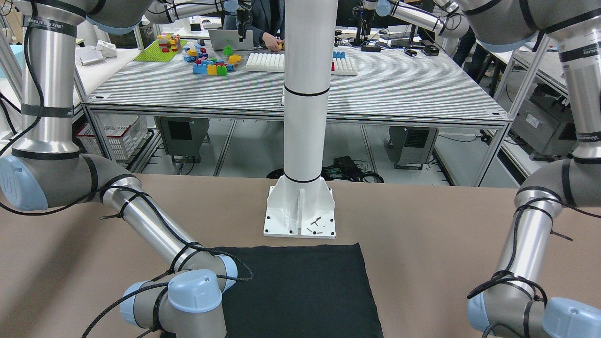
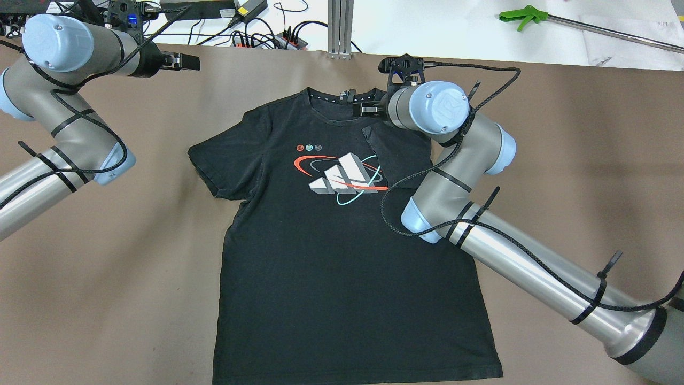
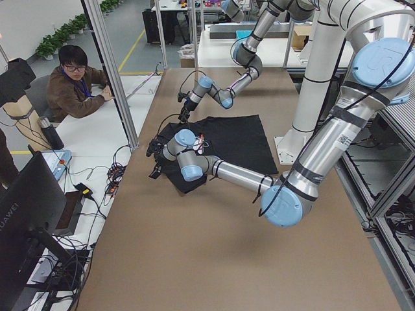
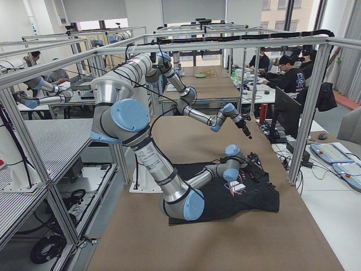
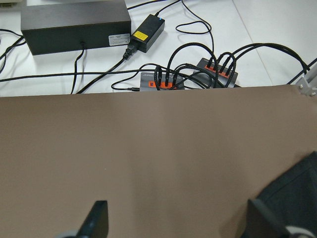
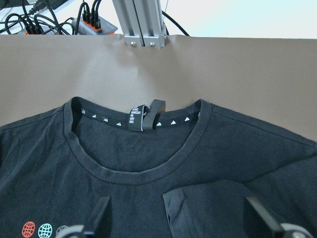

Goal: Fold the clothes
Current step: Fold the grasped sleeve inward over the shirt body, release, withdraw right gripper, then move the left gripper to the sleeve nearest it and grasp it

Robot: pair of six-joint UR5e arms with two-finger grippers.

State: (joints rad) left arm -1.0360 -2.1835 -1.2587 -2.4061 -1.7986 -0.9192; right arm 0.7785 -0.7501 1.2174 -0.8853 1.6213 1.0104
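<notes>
The clothes are one black T-shirt [image 2: 331, 256] with a red, white and teal chest logo [image 2: 342, 174], lying flat on the brown table cover, collar [image 6: 138, 148] at the far side. One sleeve [image 2: 398, 155] is folded in over the chest; it also shows in the right wrist view [image 6: 208, 198]. My right gripper [image 2: 354, 104] hovers well above the collar area, open and empty, fingers [image 6: 101, 213] on either side of the folded sleeve. My left gripper [image 2: 189, 61] is open and empty over bare table at the far left, with a sleeve edge [image 5: 297, 193] at its right.
An aluminium post [image 2: 340, 27] stands at the far table edge. Power bricks and cables [image 5: 158, 79] lie beyond it. A green-handled tool [image 2: 521, 15] lies at the far right. The robot's white pillar base [image 1: 300, 211] stands near the shirt's hem. A person [image 3: 74, 87] sits at the side.
</notes>
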